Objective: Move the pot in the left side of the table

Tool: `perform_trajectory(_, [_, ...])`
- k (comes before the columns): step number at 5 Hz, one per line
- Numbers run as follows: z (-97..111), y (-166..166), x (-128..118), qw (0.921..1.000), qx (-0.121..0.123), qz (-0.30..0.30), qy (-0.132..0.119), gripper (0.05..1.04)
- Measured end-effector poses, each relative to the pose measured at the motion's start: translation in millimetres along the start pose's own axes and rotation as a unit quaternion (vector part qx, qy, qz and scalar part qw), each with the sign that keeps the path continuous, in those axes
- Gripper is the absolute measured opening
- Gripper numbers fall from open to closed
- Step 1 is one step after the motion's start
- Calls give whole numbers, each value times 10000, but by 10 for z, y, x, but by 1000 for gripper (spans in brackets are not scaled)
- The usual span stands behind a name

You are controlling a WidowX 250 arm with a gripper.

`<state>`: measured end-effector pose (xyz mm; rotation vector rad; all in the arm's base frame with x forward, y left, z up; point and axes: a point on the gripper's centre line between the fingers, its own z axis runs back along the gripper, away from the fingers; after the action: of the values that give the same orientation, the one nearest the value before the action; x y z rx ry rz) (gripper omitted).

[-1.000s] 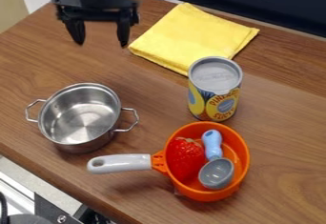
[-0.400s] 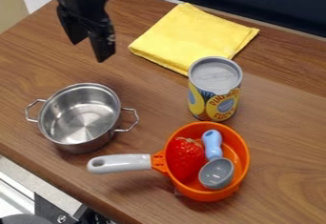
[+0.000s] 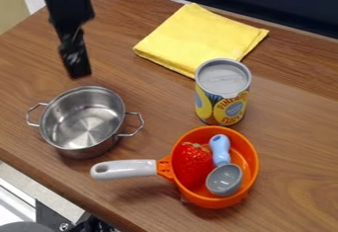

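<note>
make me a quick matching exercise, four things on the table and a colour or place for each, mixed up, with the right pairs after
1. cloth
2. can
3. strawberry
4. metal pot

A. inside the orange pan
B. silver, with two handles
C. upright, between cloth and orange pan
D. yellow, folded

Pairs: 1-D, 2-C, 3-A, 4-B

Close to the pincer (image 3: 78,72) there was 1 metal pot (image 3: 83,122) with 2 handles (image 3: 141,121). Apart from the pincer were 1 folded cloth (image 3: 198,38) and 1 can (image 3: 223,93). Farthest from the pincer of the lot was 1 orange pan (image 3: 211,202) with 1 grip (image 3: 124,169), holding 1 strawberry (image 3: 191,164) and 1 scoop (image 3: 224,179).
</note>
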<state>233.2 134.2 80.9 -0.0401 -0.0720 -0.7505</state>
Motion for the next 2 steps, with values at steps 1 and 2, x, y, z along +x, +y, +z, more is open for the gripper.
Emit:
perform_trajectory(1, [-79, -132, -49, 9965, -71, -829, -100, 1001])
perform_trajectory(2, [-191, -238, -75, 9957, -70, -917, -114, 1001])
